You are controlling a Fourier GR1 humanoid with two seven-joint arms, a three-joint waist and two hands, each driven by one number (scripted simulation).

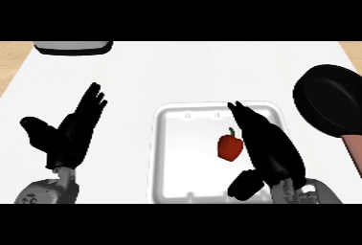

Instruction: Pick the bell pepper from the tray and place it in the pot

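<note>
A red bell pepper [231, 147] with a green stem lies in the white tray [176, 158], right of the tray's middle. My right hand [272, 150] hovers over the tray's right side, just right of the pepper, fingers straight and pointing away, thumb low near the tray's front edge; it holds nothing. The black pot [331, 100] with a pinkish handle [352, 153] sits at the right edge of the counter, partly cut off. My left hand [67, 136] rests open at the left, fingers up, well clear of the tray.
A grey and black object [73, 47] shows at the counter's far left edge, mostly cut off. The white counter [184, 72] is bordered by wood-coloured strips at the far left and far right corners.
</note>
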